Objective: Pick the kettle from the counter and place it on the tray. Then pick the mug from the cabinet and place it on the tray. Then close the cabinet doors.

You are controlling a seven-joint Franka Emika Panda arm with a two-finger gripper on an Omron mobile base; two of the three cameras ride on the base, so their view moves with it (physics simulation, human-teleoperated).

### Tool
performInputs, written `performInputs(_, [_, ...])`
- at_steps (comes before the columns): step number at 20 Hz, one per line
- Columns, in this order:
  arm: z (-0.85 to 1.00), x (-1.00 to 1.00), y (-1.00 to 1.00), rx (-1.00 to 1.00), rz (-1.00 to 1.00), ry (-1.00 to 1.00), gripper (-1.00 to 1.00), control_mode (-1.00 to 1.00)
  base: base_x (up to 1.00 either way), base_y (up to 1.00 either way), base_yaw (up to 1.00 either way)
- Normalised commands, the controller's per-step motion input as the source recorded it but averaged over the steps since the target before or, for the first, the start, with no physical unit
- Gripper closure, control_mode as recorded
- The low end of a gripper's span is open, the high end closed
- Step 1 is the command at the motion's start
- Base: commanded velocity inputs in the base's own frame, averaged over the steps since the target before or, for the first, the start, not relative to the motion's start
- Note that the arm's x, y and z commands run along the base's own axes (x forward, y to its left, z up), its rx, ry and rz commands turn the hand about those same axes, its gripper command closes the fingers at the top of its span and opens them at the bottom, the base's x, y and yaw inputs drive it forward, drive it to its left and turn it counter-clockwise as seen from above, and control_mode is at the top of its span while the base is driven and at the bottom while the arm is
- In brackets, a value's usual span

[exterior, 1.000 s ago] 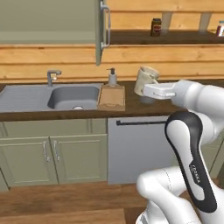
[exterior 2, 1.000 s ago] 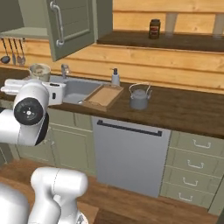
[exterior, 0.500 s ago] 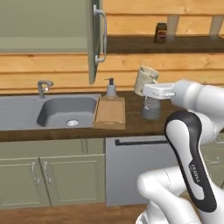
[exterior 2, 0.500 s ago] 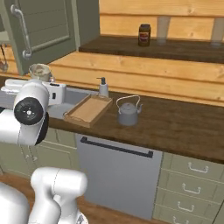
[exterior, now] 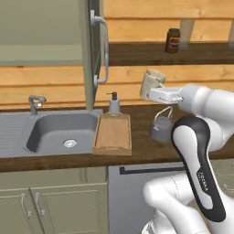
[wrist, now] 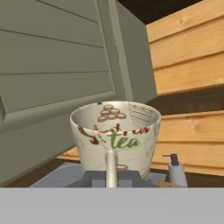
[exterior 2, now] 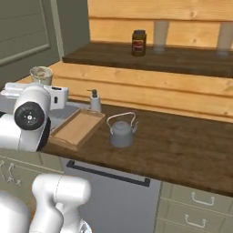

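The end effector (exterior: 153, 91) is clenched on the mug (exterior: 151, 82), holding it upright in the air above the worktop (exterior 2: 182, 145). In the hand view the mug (wrist: 115, 133) sits right at the fingers, its handle seemingly between them, though they are mostly hidden. The kettle (exterior 2: 121, 130) stands on the worktop just right of the tray (exterior 2: 77, 129), below the mug. A cabinet door (exterior: 96, 50) hangs open to the left.
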Motion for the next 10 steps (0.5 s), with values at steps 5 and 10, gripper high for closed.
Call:
performInputs(5, [0.00,0.00,0.00,0.00,0.00,0.00,1.00,1.00,0.64,-0.14,-0.08])
performInputs(10, [0.00,0.00,0.00,0.00,0.00,0.00,1.00,1.00,0.51,-0.11,-0.16])
